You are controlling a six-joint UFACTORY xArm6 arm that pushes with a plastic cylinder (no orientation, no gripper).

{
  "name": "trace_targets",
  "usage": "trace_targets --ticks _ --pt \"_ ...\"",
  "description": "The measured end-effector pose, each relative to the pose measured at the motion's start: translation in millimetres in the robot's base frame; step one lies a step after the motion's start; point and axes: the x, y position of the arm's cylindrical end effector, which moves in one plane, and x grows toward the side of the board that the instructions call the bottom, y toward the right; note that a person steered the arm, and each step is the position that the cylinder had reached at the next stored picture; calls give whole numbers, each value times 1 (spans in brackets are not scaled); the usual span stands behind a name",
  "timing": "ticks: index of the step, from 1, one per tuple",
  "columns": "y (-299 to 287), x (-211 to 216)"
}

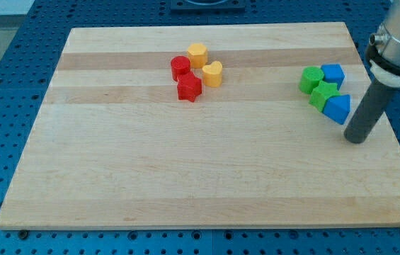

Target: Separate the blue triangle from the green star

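My tip (355,139), the tool here, is just a plain dark rod w/ no jaws, so there's nothing to open or shut and it grips nothing. It stands on the wooden tabletop (185,170) near the view's right edge, a little to the right of and slightly below the blue triangle (338,108). Small gap btwn rod and triangle; can't tell for sure if they touch, looks just apart.

The blue triangle sits at the lower right of a tight cluster of four blocks on the view's right side. The green star (323,93) is right up against the triangle's upper-left side, touching or nearly so. Above that pair: a second green block (311,79), shape hard to make out, and a blue block (333,74), roughly cube-like, just to its right. All four are packed close together.

Well apart, toward the view's top centre, is another cluster: a red cylinder (180,67), a red star-ish block (190,88) just below it, an orange block (197,54) w/ a hexagon-like top, and an orange heart-shaped block (212,74) to the right of the reds. Blue perforated base (15,85) surrounds the tabletop
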Motion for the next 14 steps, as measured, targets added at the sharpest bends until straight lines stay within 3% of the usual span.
trace_targets --ticks 3,10,14 --pt "1 -51" --pt "-155 -43" --pt "-170 -68"
